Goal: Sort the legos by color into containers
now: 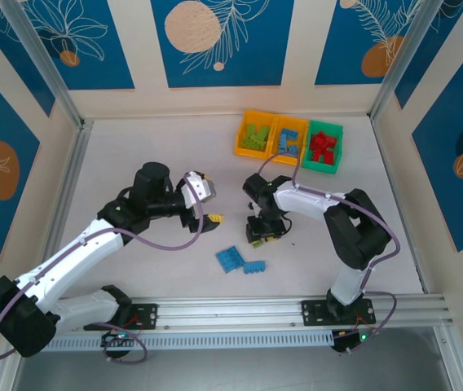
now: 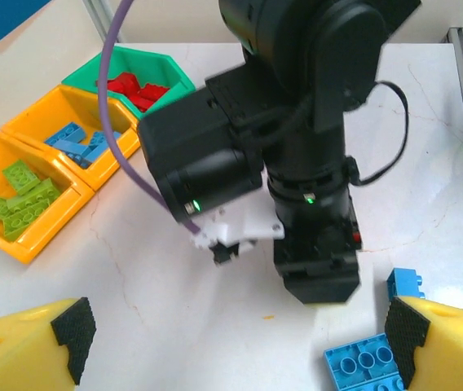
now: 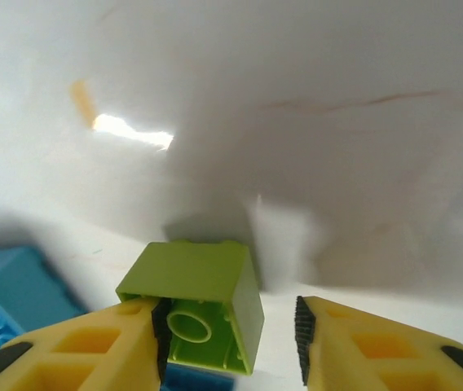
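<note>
Three joined bins sit at the far side of the table: lime bricks in one orange-yellow bin, light blue bricks in the next, red bricks in the green one. Two loose blue bricks lie near the right gripper. Right gripper straddles a lime green brick, jaws apart, one pad touching it, the other clear. Left gripper is spread wide, nothing between its fingers.

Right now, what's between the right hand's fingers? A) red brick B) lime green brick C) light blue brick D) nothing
B: the right wrist view shows a lime green brick between the fingers of the right hand.
</note>
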You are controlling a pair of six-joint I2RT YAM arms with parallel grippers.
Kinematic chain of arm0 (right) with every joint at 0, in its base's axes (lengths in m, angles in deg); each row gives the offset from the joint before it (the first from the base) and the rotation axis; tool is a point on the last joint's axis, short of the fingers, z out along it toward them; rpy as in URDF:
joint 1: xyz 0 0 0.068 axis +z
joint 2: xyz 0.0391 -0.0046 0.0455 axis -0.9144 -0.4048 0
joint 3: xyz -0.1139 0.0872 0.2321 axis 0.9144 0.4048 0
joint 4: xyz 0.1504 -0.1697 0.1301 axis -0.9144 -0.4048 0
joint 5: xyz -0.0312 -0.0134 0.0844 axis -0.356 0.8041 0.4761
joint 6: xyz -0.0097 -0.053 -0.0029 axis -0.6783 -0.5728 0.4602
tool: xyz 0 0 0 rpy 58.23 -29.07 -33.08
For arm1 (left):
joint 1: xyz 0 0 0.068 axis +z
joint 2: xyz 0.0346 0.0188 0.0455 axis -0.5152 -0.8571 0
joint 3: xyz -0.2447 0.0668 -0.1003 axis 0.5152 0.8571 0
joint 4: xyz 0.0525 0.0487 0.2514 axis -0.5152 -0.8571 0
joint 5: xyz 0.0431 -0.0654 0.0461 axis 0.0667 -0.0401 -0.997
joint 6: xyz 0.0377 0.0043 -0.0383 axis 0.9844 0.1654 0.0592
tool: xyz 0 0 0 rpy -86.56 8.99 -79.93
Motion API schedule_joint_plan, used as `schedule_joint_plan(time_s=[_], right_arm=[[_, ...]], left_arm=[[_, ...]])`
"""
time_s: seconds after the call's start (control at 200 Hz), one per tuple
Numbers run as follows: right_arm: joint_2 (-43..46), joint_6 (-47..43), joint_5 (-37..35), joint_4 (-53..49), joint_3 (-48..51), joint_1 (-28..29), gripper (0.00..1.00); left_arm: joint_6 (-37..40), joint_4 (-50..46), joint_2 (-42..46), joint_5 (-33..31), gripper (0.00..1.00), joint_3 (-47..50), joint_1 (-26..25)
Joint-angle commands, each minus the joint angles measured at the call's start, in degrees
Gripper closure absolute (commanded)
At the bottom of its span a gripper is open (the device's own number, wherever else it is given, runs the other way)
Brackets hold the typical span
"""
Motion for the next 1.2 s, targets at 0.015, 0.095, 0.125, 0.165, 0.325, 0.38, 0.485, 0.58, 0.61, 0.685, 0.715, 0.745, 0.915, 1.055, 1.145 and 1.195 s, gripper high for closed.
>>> schedule_joint_plan(time_s=[0.015,0.095,0.125,0.165,0.325,0.38,0.485,0.58,0.61,0.685,0.715,0.745,0.915,1.055,1.145,1.195], right_arm=[[3.9,-1.4,-1.7,-2.3,-1.1,-1.0,0.46],[5.1,-2.7,-1.2,-3.3,-2.5,-0.1,0.44],[5.4,-2.8,-1.2,-3.5,-2.8,0.1,0.44],[5.4,-2.6,-1.3,-3.5,-2.9,0.3,0.44],[3.0,-1.9,-2.6,-2.4,-3.1,0.4,0.33],[1.8,-2.3,-3.5,-1.8,-2.8,0.6,0.29],[-0.4,-4.1,-4.3,-0.9,-2.5,1.2,0.31],[-1.5,-5.1,-5.0,-0.5,-2.7,1.6,0.39],[-1.7,-5.4,-5.0,-0.2,-2.6,1.6,0.43],[-2.0,-5.8,-5.1,-0.2,-3.0,1.4,0.50],[-2.0,-5.9,-5.0,-0.1,-3.1,1.3,0.52],[-2.1,-6.1,-4.9,-0.1,-3.1,1.2,0.55],[-1.8,-6.8,-4.5,0.0,-2.5,0.4,0.62],[0.1,-6.9,-4.7,-1.0,-3.8,-1.1,0.69],[2.6,-6.2,-4.6,-2.2,-7.4,-3.4,0.69],[3.8,-5.6,-4.2,-2.1,-9.6,-5.1,0.69]], left_arm=[[-1.0,2.4,-1.2,2.3,0.06,0.0,-0.1],[-1.2,1.9,-2.0,2.4,0.06,-0.4,-0.1],[-1.4,1.9,-2.2,2.6,0.06,-0.5,-0.1],[-1.7,2.2,-2.4,2.6,0.06,-0.4,-0.2],[-3.1,3.2,-2.8,2.8,0.06,0.0,-0.1],[-3.3,3.1,-2.7,2.7,0.06,0.0,-0.1],[-3.4,3.0,-2.3,2.4,0.05,0.3,-0.1],[-3.4,3.3,-1.8,2.7,0.05,0.9,-0.2],[-3.4,3.3,-1.8,2.8,0.05,1.1,-0.2],[-3.9,3.4,-1.8,2.9,0.05,1.5,-0.2],[-4.1,3.3,-1.8,2.9,0.05,1.5,-0.1],[-4.2,3.3,-1.8,3.0,0.04,1.5,-0.2],[-3.5,2.8,-1.8,2.6,0.03,1.4,-0.2],[-3.2,2.9,-3.0,2.5,0.03,0.6,-0.1],[-3.2,2.9,-3.9,2.8,0.02,-0.4,-0.1],[-3.3,3.0,-4.3,3.0,0.02,-0.9,-0.2]])
